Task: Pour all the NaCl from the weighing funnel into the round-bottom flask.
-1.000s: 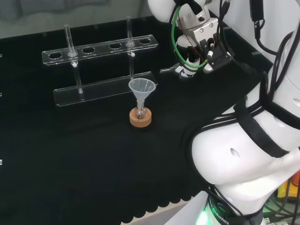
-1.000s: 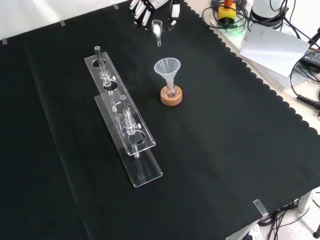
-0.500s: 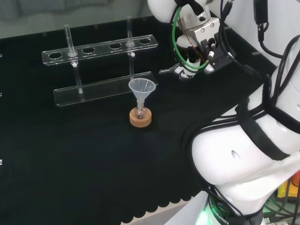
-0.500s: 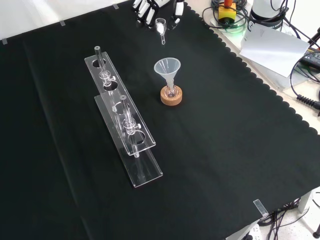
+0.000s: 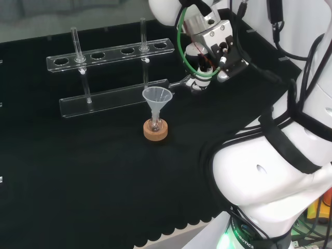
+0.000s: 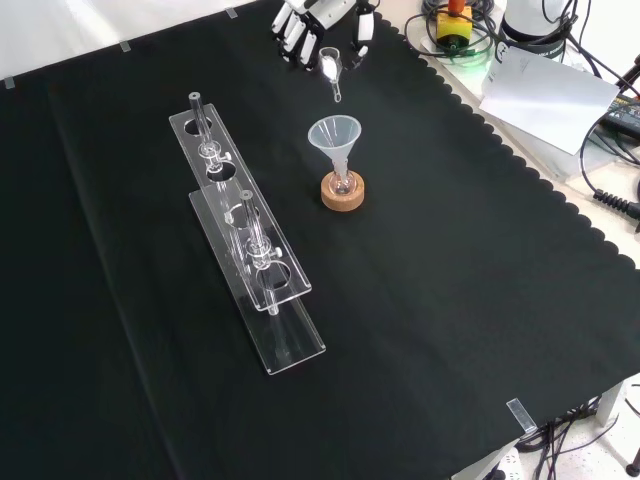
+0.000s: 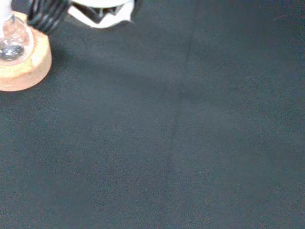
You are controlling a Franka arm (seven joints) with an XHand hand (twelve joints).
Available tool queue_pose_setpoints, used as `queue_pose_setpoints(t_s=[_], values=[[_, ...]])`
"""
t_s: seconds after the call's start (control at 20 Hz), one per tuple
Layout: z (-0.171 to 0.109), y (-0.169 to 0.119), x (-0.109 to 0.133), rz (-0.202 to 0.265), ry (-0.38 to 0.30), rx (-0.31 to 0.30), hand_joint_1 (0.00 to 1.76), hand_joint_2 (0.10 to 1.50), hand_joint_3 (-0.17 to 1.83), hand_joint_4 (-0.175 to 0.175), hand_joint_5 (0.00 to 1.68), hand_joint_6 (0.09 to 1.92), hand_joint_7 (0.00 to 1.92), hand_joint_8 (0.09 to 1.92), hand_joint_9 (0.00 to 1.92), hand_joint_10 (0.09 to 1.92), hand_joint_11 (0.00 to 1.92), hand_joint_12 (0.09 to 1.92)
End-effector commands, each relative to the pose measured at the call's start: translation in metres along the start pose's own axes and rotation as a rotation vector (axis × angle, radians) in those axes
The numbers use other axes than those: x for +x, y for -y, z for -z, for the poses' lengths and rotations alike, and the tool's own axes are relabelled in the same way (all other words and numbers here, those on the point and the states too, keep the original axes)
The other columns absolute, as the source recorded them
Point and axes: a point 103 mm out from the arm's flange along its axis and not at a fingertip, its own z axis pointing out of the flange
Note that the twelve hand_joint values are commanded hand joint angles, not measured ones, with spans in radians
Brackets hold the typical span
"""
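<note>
A small round-bottom flask sits on a cork ring stand with a clear plastic funnel in its neck. The hand is shut on a small clear weighing funnel. In the front view its spout points down toward the plastic funnel's mouth and ends a little above and beyond it. In the head view the hand is to the right of the funnel and slightly above it.
A clear acrylic test-tube rack with two support posts stands behind the flask in the head view, left of it in the front view. Papers and cables lie past the cloth's scalloped edge at the front view's right.
The hand, with the weighing funnel in it, has moved toward the plastic funnel: leftward in the head view, downward in the front view. The flask and rack stayed put.
</note>
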Motion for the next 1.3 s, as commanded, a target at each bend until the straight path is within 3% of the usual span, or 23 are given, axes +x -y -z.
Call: queue_pose_setpoints(t_s=[0.05, 1.3], values=[[0.001, -0.005, 0.009, 0.004, 0.017, 0.026, 1.08, 0.71, 0.68, 0.175, 1.13, 0.94, 0.46, 0.64, 0.70, 0.55, 0.40, 1.30], [0.018, -0.018, 0.023, -0.035, 0.147, 0.168, 1.08, 0.70, 0.69, 0.175, 1.13, 0.94, 0.45, 0.63, 0.70, 0.54, 0.40, 1.30]])
